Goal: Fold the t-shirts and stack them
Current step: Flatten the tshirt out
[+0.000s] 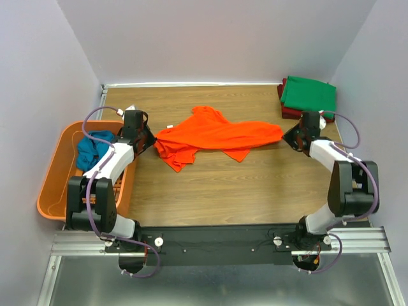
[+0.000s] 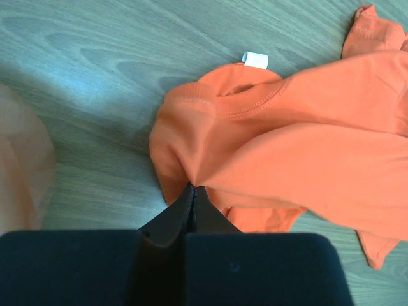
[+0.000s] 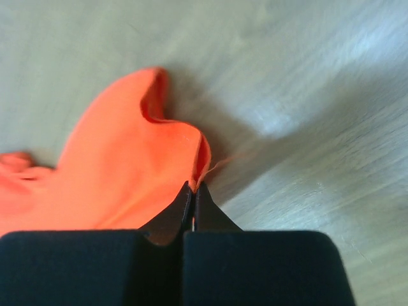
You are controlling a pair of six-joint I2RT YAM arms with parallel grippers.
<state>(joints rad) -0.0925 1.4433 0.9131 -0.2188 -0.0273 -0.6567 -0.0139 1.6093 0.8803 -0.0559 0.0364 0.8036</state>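
Overhead, the orange t-shirt (image 1: 217, 137) is being stretched in a crumpled band across the middle of the table (image 1: 223, 191). Its ends are being met by the left gripper (image 1: 152, 141) and the right gripper (image 1: 288, 135), but the fingertips are being hidden from this height, so the grip cannot be judged here. The teal-blue t-shirt (image 1: 92, 148) is being partly covered by the left arm (image 1: 111, 162) inside the orange basket (image 1: 54, 178). Only a rim of the dark red t-shirt (image 1: 282, 113) is being left in sight beneath the folded green t-shirt (image 1: 309, 94) at the far right corner.

In the left wrist view, the jaws are being pressed together on a fold of the orange cloth near the collar, with the shirt spreading ahead and to the right. One sleeve is being cut off by the frame edge. A white label (image 2: 256, 59) is being shown at the neckline, and a blurred orange shape (image 2: 22, 159) at the left cannot be identified.

In the right wrist view, the jaws are being clenched on the very edge of the orange cloth, which is lying ahead and to the left. The remainder is being cropped by the frame.
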